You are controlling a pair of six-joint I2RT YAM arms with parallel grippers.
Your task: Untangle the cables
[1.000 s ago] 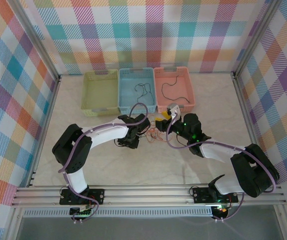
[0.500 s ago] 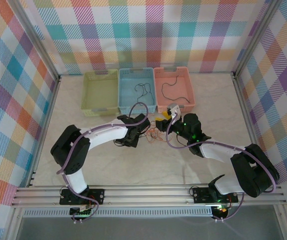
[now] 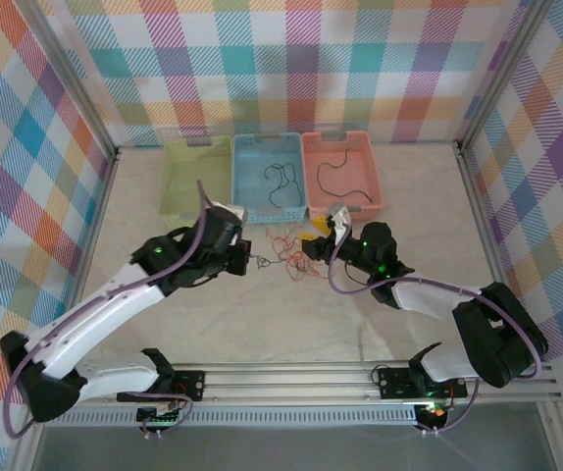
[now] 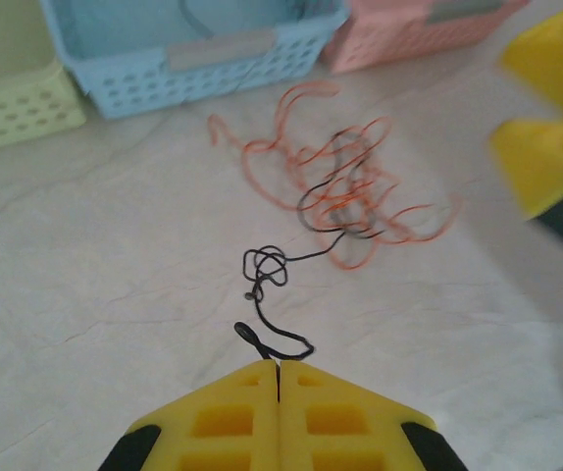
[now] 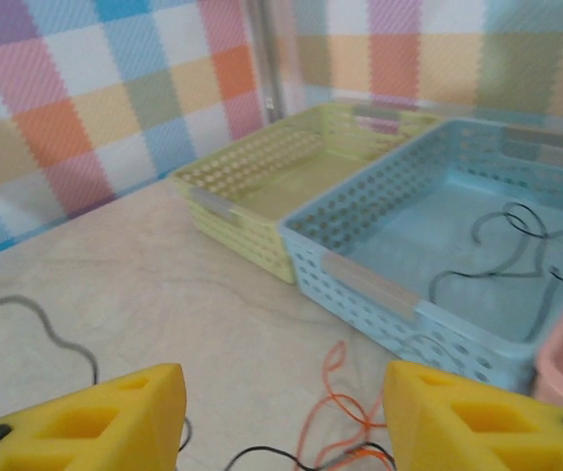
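— Claws first: left claw [image 4: 280, 365] pinched tight on the black cable [image 4: 262, 265], and it's just lifted high, pulling that strand up off the worktop [image 4: 85, 255] out of the orange cable [image 4: 350, 186]!
— Not free yet, I'd say: far end's threaded through those loops. And the right claw [image 3: 309, 245] gapes wide at the tangle's 3 o'clock; blue basket [image 3: 240, 196] at 12.

Pastel plaid walls [image 3: 301, 69], pale marbled tabletop [image 3: 429, 211], aluminium frame rails [image 3: 291, 378], even light
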